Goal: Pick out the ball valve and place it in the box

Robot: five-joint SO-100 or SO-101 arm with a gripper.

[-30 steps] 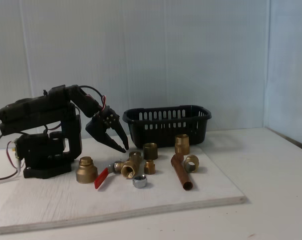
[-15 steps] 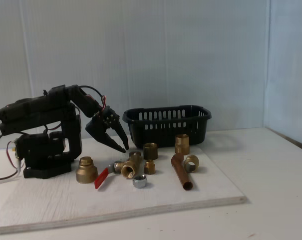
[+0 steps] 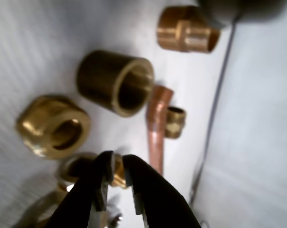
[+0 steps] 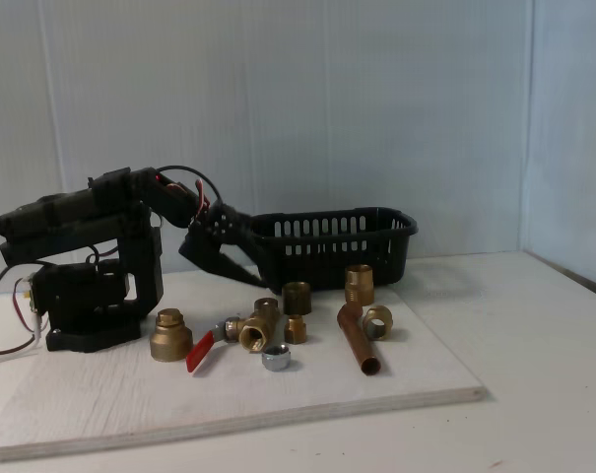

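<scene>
The ball valve (image 4: 250, 331) lies on the white board in the fixed view, its brass body among the fittings and its flat red lever (image 4: 199, 352) pointing to the front left. The box (image 4: 329, 242), a black slotted basket, stands behind the fittings. My gripper (image 4: 256, 279) hangs above and behind the valve, in front of the box's left end, tilted towards the right. In the wrist view the gripper (image 3: 117, 160) has its black fingers nearly touching, with nothing held; blurred brass parts lie beneath them.
Plain brass couplings (image 4: 169, 335) (image 4: 297, 297) (image 4: 359, 284) (image 3: 115, 83) (image 3: 53, 126) surround the valve. A copper pipe (image 4: 358, 340) (image 3: 157, 116) and a silver nut (image 4: 275, 358) lie nearby. The white board's (image 4: 278, 399) edge runs along the front and right.
The gripper has lifted and swung from pointing down at the fittings to pointing right towards the box. Its fingers have stayed together. The parts on the board have not moved.
</scene>
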